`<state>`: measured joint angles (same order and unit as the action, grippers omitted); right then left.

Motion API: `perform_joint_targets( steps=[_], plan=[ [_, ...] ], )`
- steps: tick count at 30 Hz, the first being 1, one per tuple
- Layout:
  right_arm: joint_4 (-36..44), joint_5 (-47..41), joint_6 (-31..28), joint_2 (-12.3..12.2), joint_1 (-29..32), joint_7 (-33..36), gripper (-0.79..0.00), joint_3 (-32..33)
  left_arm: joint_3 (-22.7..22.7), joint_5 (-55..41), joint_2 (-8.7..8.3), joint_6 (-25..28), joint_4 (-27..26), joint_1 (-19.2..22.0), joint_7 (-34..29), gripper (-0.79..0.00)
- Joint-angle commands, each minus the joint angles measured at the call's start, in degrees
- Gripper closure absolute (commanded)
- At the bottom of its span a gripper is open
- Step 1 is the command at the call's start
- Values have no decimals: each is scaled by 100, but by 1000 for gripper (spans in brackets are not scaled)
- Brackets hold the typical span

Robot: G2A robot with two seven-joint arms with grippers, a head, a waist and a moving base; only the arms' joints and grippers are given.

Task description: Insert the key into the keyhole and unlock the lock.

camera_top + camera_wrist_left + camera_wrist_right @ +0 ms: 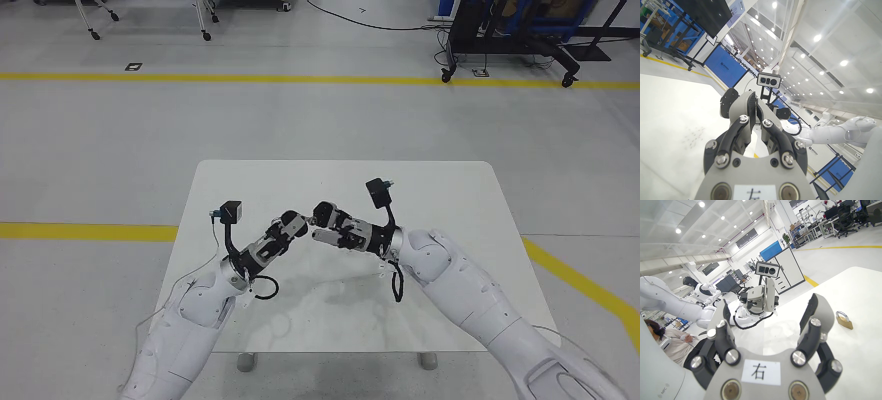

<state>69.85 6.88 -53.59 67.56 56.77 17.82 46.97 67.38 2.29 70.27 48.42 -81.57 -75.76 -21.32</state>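
From the top we see the left gripper (pixel 293 223) and right gripper (pixel 322 213) nearly tip to tip above the table (pixel 450 200). At our left wrist, the pads (pixel 753 106) are pressed together. At our right wrist, the fingers (pixel 815 306) are spread wide and the lock (pixel 844 321) lies on the table beside them, apart.

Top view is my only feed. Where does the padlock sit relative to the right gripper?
Observer: The padlock lies flat on the table, beyond the right gripper and apart from it.
Operator: Is that gripper carrying anything?
Observer: No. Its jaws are wide apart with nothing between them.
Operator: And the left one?
Observer: The left gripper is shut, pads pressed close. A key sits between them.
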Motion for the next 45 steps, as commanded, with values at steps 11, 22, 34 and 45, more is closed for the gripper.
perform_joint_targets(
  steps=[11, 22, 34, 45],
  plan=[
    [65, 62, 21, 17, 78, 74, -157, 131, -24, 120, -8, -41, 14, 14, 21, 0],
    [78, 118, 35, 43, 111, 133, 0, 208, -20, 81, -20, -13, 35, 27, 30, -360],
    [90, 90, -147, -2, 217, 55, 0, 494, 33, 10, -39, 73, 58, 17, -17, -785],
    [90, 90, -147, -2, 217, 55, 0, 494, 742, 3590, -176, 262, -90, 234, 510, -785]
  ],
)
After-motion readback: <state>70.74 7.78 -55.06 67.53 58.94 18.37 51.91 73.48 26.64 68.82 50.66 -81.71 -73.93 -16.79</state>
